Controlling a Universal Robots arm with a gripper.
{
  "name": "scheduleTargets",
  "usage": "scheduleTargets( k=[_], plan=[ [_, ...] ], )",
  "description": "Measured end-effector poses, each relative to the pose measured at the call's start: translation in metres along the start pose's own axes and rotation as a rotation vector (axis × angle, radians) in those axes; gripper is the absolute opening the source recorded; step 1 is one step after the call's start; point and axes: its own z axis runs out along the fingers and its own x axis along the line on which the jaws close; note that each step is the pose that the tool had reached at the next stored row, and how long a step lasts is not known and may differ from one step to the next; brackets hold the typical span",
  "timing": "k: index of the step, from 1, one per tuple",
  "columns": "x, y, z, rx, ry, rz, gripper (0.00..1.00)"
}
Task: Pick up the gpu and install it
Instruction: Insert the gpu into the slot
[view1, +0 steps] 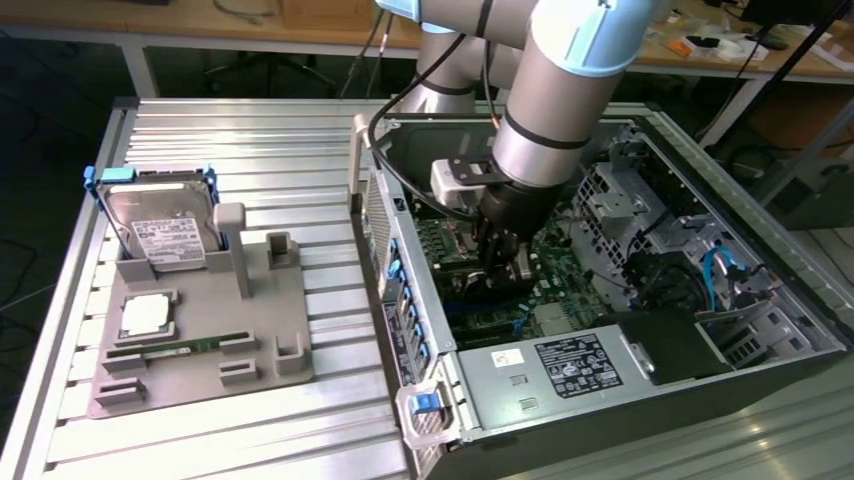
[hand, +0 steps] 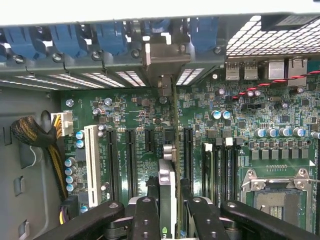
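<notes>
On the exterior view's left, a grey parts holder (view1: 200, 345) lies on the ribbed metal table (view1: 240, 140). A silver hard drive (view1: 163, 232) with a white label stands tilted in its far slot, framed by a blue bracket. In front of it lies a square processor chip (view1: 144, 315), and nearer still a narrow green memory stick (view1: 180, 348) rests flat in a groove. The upright slots at the middle of the holder stand bare.

Just beside the holder, toward the exterior view's right, the open computer case (view1: 601, 400) lies on its side, blue clips along its near wall and the boxed power supply (view1: 567, 365) at the near end. The robot arm (view1: 567, 90) reaches down into the case, and the gripper (view1: 505, 262) hangs low over the green motherboard (view1: 567, 270).

From the wrist view, the black fingers (hand: 147, 217) are drawn in narrow and clamp the gpu (hand: 167, 187) edge-on between them. The card stands upright over the row of expansion slots (hand: 131, 160), its silver end bracket (hand: 166, 62) up against the case's rear wall with the blue clips. Whether the card's edge is fully down in its slot I can't tell. A white slot (hand: 91, 157) sits off to one side, and the bare processor socket (hand: 280, 192) to the other.
</notes>
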Motion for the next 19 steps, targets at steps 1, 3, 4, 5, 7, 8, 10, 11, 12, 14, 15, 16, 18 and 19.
scheduleTargets(
  k=[1, 3, 4, 5, 7, 8, 10, 11, 12, 14, 15, 16, 18, 19],
  plan=[
    [0.0004, -0.0001, -0.0006, 0.0001, -0.0003, 0.0, 0.27],
    [0.0013, -0.0001, -0.0028, -0.0005, 0.0006, 0.0, 0.27],
    [0.0014, -0.0001, -0.0028, -0.0004, 0.0003, 0.0, 0.27],
    [0.0015, -0.0001, -0.0029, -0.0006, 0.0004, 0.0, 0.27],
    [0.0023, -0.0001, -0.003, -0.0009, 0.0006, 0.0, 0.27],
    [0.0027, -0.0002, -0.003, -0.0009, 0.0007, 0.0, 0.27],
    [0.0037, -0.0001, -0.0029, -0.0008, 0.0012, 0.0, 0.27],
    [0.0042, -0.0002, -0.0029, -0.0008, 0.0015, 0.0, 0.27],
    [0.0047, -0.0002, -0.0029, -0.0008, 0.0018, 0.0, 0.27],
    [0.0048, -0.0002, -0.0029, -0.0008, 0.0021, 0.0, 0.27],
    [0.0048, -0.0002, -0.0029, -0.0008, 0.0022, 0.0, 0.27],
    [0.0049, -0.0002, -0.0029, -0.0008, 0.0023, 0.0, 0.27],
    [0.0049, -0.0002, -0.0029, -0.0008, 0.0022, 0.0, 0.27],
    [0.0049, -0.0002, -0.0029, -0.0008, 0.0022, 0.0, 0.27]
  ],
)
